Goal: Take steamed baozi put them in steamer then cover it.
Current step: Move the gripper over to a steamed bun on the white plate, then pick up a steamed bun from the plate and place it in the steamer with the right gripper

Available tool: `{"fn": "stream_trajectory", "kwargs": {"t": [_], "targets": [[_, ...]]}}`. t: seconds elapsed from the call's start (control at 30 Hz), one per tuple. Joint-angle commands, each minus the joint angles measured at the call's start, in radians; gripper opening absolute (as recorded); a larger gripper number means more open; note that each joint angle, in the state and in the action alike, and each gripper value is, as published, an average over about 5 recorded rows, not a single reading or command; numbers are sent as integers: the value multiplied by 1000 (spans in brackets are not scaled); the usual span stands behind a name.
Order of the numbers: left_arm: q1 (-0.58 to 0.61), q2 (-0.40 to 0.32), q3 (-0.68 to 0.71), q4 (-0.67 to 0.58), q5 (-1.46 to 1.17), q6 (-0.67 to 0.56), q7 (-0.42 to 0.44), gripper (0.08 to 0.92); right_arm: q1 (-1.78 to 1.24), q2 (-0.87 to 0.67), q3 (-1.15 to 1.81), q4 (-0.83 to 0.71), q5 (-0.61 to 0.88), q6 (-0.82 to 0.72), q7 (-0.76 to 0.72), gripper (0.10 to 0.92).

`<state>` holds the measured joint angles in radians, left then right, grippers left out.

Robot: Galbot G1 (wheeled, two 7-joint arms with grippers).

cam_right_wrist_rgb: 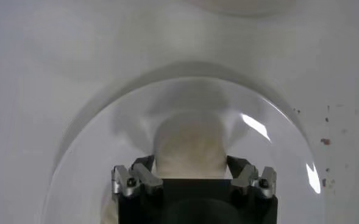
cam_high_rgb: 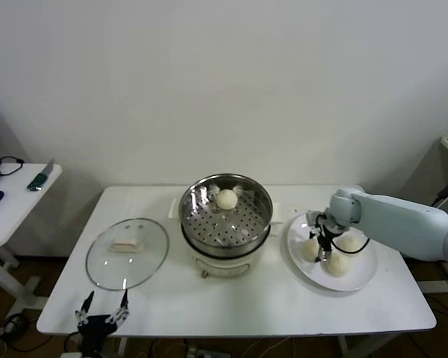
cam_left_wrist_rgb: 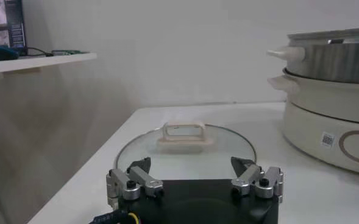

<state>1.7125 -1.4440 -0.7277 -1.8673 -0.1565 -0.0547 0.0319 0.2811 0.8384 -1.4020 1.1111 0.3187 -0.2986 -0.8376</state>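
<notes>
The table [cam_high_rgb: 231,306] carries the steamer [cam_high_rgb: 225,216] at centre with one bun [cam_high_rgb: 226,199] already on its perforated floor, the cover [cam_high_rgb: 127,252] lying flat toward the robot's left, and a plate [cam_high_rgb: 364,277] to the right bearing three buns; the right arm reaches over that plate, so it is plainly the nearer one. The right gripper [cam_high_rgb: 325,250] stands down among them, its fingers [cam_right_wrist_rgb: 144,176] apart and straddling a bun [cam_right_wrist_rgb: 190,146] directly beneath, not visibly clamped; the steamer lies to its left; the left gripper [cam_high_rgb: 103,313] waits spread wide at the table's near edge, just short of the cover.
</notes>
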Motion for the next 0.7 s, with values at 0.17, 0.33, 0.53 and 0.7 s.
{"fn": "stream_trajectory", "kwargs": {"t": [0.17, 0.33, 0.53, 0.7], "targets": [[-1, -6, 3, -1, 1, 2, -1, 823, 60, -13, 2, 3, 13, 19, -28, 741], [-2, -11, 5, -3, 3, 2, -1, 823, 161, -31, -54, 37, 71, 33, -52, 722], [1, -11, 4, -8, 3, 3, -1, 823, 417, -21, -204, 82, 180, 66, -93, 713], [0, -10, 6, -12, 4, 4, -2, 823, 655, 38, -326, 115, 311, 80, -147, 712]]}}
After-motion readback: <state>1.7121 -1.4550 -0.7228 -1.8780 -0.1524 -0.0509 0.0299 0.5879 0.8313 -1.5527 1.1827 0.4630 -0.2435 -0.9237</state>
